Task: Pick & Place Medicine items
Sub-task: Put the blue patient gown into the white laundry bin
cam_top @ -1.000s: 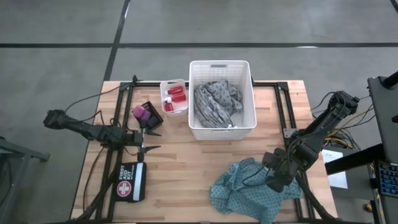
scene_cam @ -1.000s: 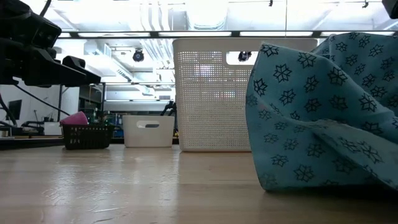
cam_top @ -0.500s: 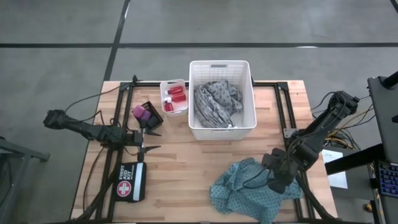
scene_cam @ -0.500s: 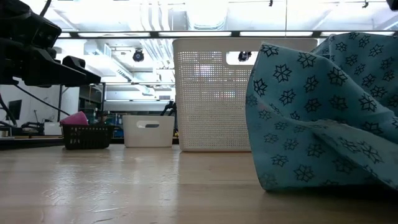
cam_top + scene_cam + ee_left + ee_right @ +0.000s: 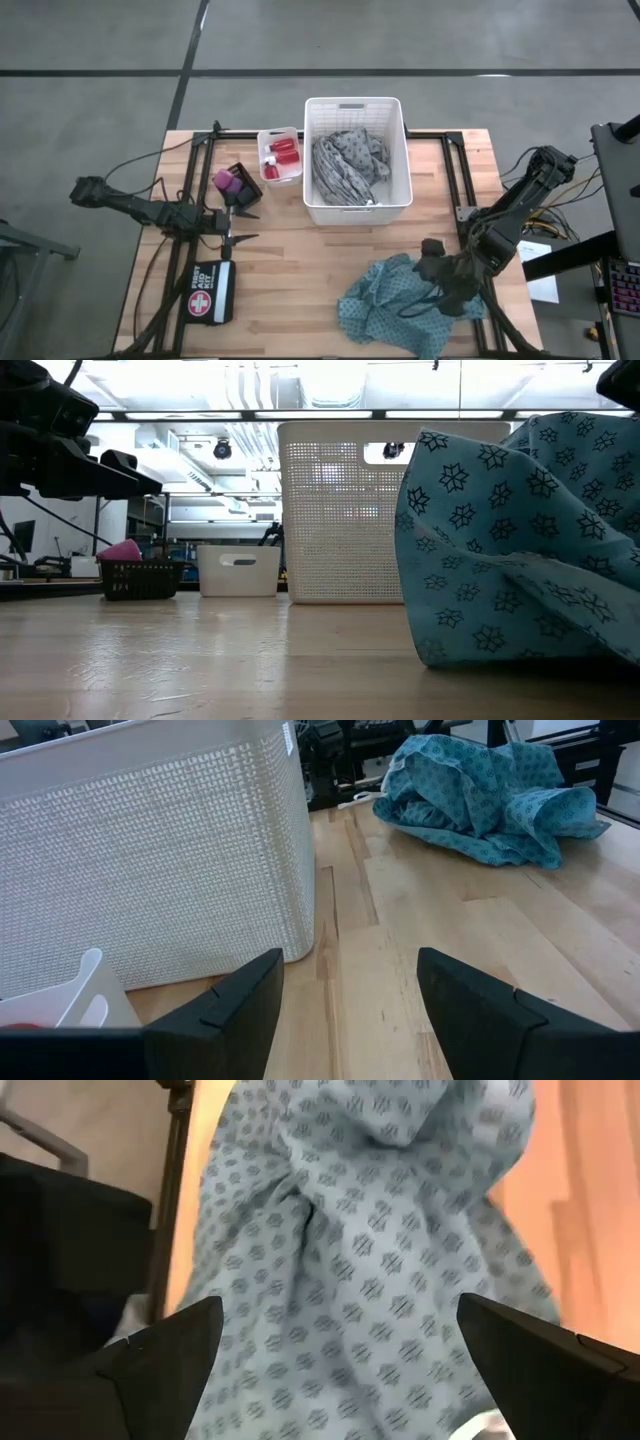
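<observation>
Right now I have the right gripper [image 5: 432,262] low over the crumpled teal cloth with the dark star pattern [image 5: 395,305], at the near right corner of the light wooden table [image 5: 290,270]. Its fingers are spread wide and nothing sits between them; in the right wrist view the two dark fingers [image 5: 150,1365] stand far apart with the patterned fabric filling the space ahead of them, just beneath. Whether the fingertips touch the cloth I cannot tell.

On the other side, my left gripper [image 5: 240,226] waits above the left half of the table, pointing toward the middle. Its fingers are partly parted and hold nothing: the left wrist view shows bare wood between them, with the teal cloth well beyond.

At the far middle of the table stands a tall white perforated plastic basket [image 5: 357,107], and a grey patterned cloth [image 5: 345,165] lies bunched inside it. Just beside the basket's left wall is a small white plastic bin [image 5: 277,137] holding small red bottles with white caps [image 5: 284,152]. Left of that bin sits a small black mesh tray [image 5: 243,186] with purple and pink pieces [image 5: 226,181] in it, close to the left gripper's fingertips. Near the front left edge lies a black first-aid pouch with a red and white label [image 5: 210,293].

From the low view, the teal cloth rises in a heap on the right, apart from the basket behind it.
</observation>
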